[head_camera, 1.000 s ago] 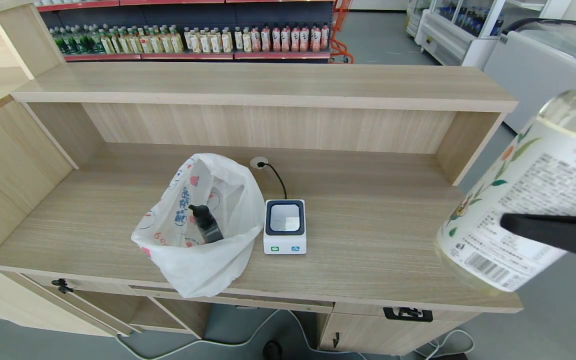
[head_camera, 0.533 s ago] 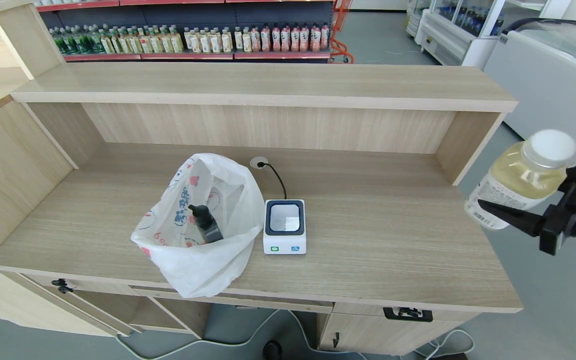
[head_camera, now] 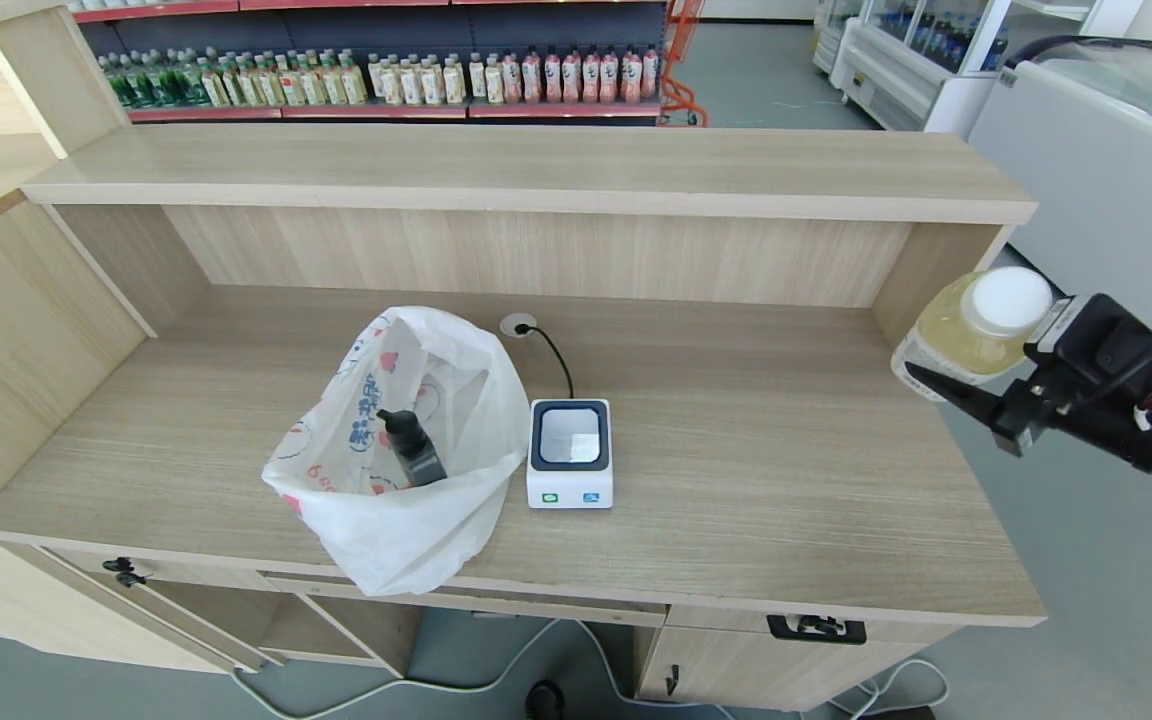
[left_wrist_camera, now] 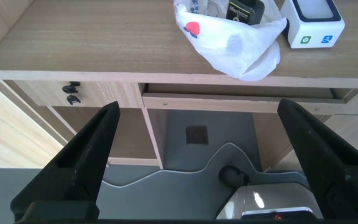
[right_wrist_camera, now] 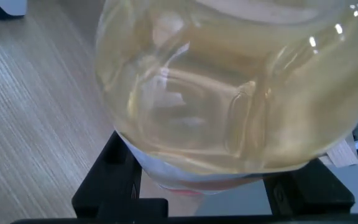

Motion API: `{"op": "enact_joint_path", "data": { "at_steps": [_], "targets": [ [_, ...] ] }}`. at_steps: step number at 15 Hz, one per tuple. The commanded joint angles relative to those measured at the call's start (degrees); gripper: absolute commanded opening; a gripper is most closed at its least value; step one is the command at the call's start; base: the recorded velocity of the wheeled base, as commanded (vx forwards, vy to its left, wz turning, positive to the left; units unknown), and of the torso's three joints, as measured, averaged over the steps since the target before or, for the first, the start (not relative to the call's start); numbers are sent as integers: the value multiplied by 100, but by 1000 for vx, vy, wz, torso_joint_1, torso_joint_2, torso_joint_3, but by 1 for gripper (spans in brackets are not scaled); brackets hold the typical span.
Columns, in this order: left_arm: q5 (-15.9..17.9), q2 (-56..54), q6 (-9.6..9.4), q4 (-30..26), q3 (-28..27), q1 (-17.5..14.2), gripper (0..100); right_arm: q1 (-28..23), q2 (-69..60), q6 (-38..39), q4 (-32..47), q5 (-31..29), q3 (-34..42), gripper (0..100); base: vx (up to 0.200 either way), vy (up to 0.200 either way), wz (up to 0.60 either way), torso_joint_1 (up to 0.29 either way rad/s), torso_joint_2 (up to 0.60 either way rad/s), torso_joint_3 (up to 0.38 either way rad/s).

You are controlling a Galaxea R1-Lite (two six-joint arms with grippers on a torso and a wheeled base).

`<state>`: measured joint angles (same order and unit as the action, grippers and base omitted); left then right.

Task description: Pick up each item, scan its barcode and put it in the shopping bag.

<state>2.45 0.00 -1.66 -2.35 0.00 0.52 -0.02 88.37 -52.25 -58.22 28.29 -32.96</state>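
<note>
Right gripper (head_camera: 941,365) is clamped on the bottle (head_camera: 976,325), at the right edge of the head view, off the counter's (head_camera: 786,480) right end and well apart from the scanner (head_camera: 570,452). Left gripper (left_wrist_camera: 197,162) is released, fingers wide, held above and in front of the counter's front edge.

Step, as I read it: carry the bottle to the scanner.
- The scan window faces up, so the barcode needs to face down over the glass. I can't see the barcode now.
- Grip sits low on the body. Roll from the wrist, don't regrip.
- Come in from the right and keep clear of the shopping bag (head_camera: 406,450), which sits just left of the scanner.

Materials:
- Bottle: clear rounded plastic, pale yellow liquid, white cap, paper-look label. Smooth, so likely slippery.
- Scanner: small white box, dark-framed glass top, black cable to the rear.
- Bag: thin white printed film, crumpled, mouth open, a dark pump bottle (head_camera: 411,448) inside.
- Counter: matte wood grain.
</note>
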Motion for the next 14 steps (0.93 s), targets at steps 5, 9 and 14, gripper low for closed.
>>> {"op": "enact_joint_path", "data": {
  "at_steps": [5, 9, 14],
  "targets": [
    [1, 9, -1, -2, 0, 0, 100, 257, 286, -330, -110, -26, -35, 0, 0, 0, 0, 0, 0, 0],
    [1, 9, -28, -2, 0, 0, 100, 292, 207, -330, -110, -149, -26, 0, 0, 0, 0, 0, 0, 0],
    [1, 0, -36, -2, 0, 0, 100, 1057, 5, -207, -110, -254, -17, 0, 0, 120, 0, 0, 1, 0]
  ]
}}
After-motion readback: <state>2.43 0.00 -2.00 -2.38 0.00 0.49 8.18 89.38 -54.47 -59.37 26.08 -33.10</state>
